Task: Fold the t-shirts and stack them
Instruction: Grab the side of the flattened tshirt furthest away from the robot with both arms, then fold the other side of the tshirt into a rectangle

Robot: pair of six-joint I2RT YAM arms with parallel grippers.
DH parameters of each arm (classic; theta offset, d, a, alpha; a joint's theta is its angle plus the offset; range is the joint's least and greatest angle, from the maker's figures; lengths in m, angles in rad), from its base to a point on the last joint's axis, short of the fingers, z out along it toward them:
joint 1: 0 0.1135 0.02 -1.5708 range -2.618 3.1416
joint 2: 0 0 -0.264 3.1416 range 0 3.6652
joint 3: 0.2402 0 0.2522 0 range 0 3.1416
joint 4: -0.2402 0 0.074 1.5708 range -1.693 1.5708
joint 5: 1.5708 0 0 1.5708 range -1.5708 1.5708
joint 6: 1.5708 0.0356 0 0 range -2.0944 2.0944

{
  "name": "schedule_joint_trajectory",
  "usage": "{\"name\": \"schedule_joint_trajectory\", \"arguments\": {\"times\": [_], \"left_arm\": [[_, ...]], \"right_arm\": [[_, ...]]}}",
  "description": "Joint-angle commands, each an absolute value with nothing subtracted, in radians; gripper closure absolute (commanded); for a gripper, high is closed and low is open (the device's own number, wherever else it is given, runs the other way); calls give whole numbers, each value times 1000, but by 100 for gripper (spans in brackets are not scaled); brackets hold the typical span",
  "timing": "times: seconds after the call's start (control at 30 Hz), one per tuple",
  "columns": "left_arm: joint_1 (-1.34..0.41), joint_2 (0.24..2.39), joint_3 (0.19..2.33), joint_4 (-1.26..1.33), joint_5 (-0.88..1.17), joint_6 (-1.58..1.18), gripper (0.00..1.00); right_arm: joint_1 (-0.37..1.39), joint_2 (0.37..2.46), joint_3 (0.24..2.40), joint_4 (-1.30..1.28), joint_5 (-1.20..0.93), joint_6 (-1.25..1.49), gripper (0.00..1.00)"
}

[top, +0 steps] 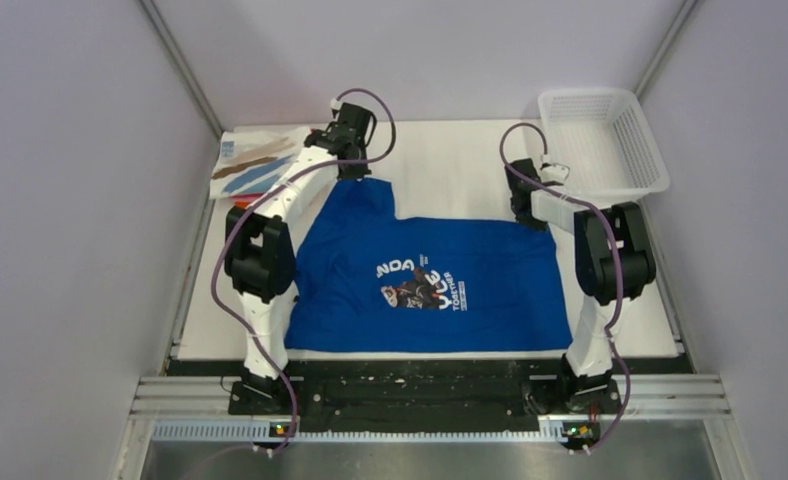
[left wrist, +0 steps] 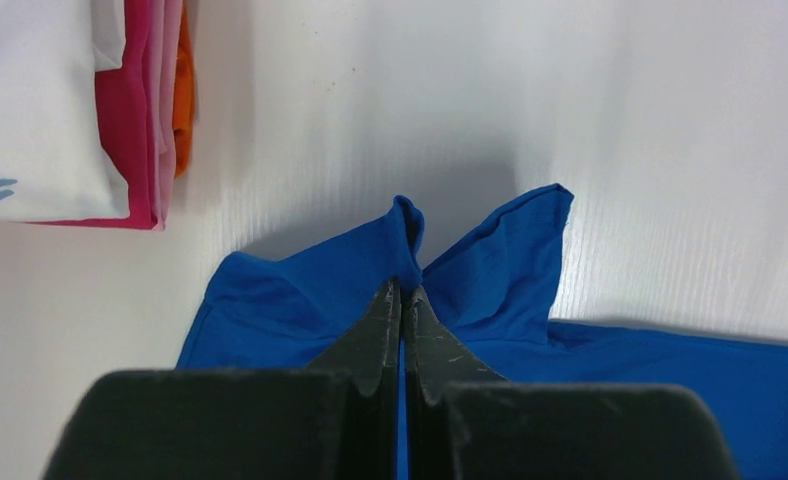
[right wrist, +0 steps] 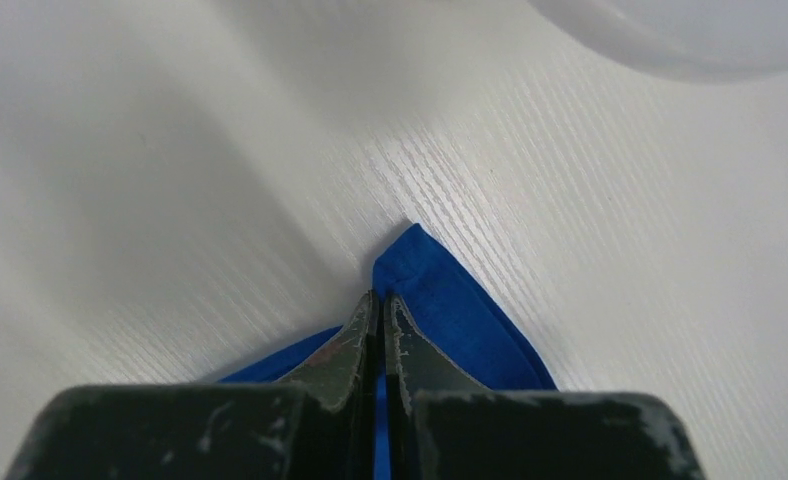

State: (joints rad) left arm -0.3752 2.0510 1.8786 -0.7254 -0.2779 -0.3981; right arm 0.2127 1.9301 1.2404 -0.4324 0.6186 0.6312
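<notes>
Black fingers of the left gripper (left wrist: 402, 300) filled the foot of its wrist view, pressed together on a puckered fold of the blue shirt (top: 500, 265), with cloth bunched up on either side of the tips. Right gripper (right wrist: 378, 305) was likewise closed, pinching a hemmed corner.

From overhead the shirt lay print (top: 420, 283) up, mid-table (top: 450, 160). The left hold sat at its 11 o'clock corner, the right at its 2 o'clock corner. A folded stack (top: 255, 165) lay at the table's 10 o'clock, white piece on top, red and orange edges beneath. Basket (top: 610, 140) stood at 1 o'clock.

Handling, as we judged it:
- Light, limp knit with no stiffness, so it would sag between two holds and drag on the table.
- Best taken at hems or corners, where doubled cloth gives the pads bite.
- Both holds best kept level, so a fold lands square.

Hard to read:
- The left arm covered the shirt's 9 o'clock side.
- The print lettering was partly lost.
- We could not tell how many layers each pinch caught.
- We could not tell whether the left fold was sleeve or shoulder.
- We could not count the shirts in the stack.
</notes>
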Motion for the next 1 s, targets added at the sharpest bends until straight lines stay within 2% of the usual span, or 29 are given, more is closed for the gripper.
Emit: {"name": "schedule_joint_trajectory", "arguments": {"times": [0.0,0.3,0.7,0.97], "left_arm": [[-384,1932,1831,-701,-247,-390,100],[-452,1711,1553,-625,-276,-372,100],[-551,1328,1173,-663,-402,-491,100],[-588,1124,1051,-738,-398,-591,100]], "right_arm": [[206,1819,1205,-379,622,595,100],[271,1620,1034,-317,581,518,100],[349,1322,862,-427,646,574,100],[349,1194,801,-474,645,580,100]]}}
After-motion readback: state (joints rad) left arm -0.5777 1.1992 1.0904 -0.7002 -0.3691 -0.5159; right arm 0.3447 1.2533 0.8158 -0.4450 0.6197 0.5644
